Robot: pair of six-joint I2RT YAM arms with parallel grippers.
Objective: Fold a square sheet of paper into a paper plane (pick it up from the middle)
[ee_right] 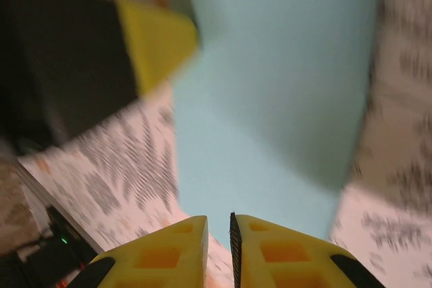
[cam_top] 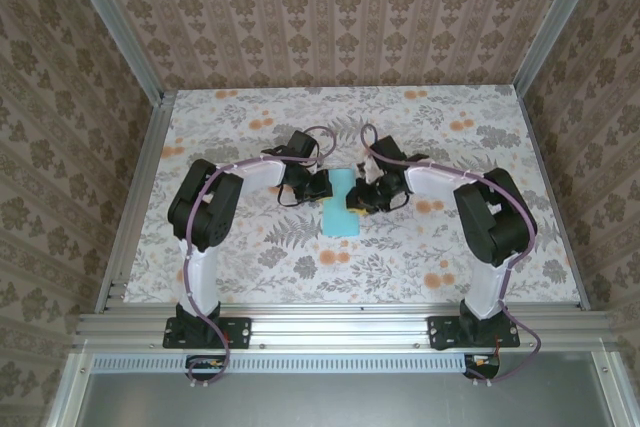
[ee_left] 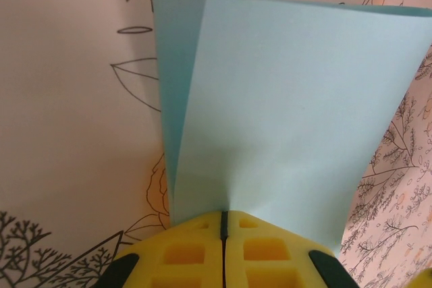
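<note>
Nothing can be read: no words, numbers, labels, brand marks or signs. The thin turquoise-blue square sheet of paper (ee_left: 290, 112) is plain on the faces that show, and the bench (cam_top: 450, 247) with its grey-and-orange floral top carries only leaf and flower print.

My left arm (cam_top: 205, 209) and right arm (cam_top: 495, 217): black joint housings, white links, purple cables (cam_top: 320, 131) running alongside. My fingers (ee_left: 196, 254): yellow, square pockets, black mounts.
</note>
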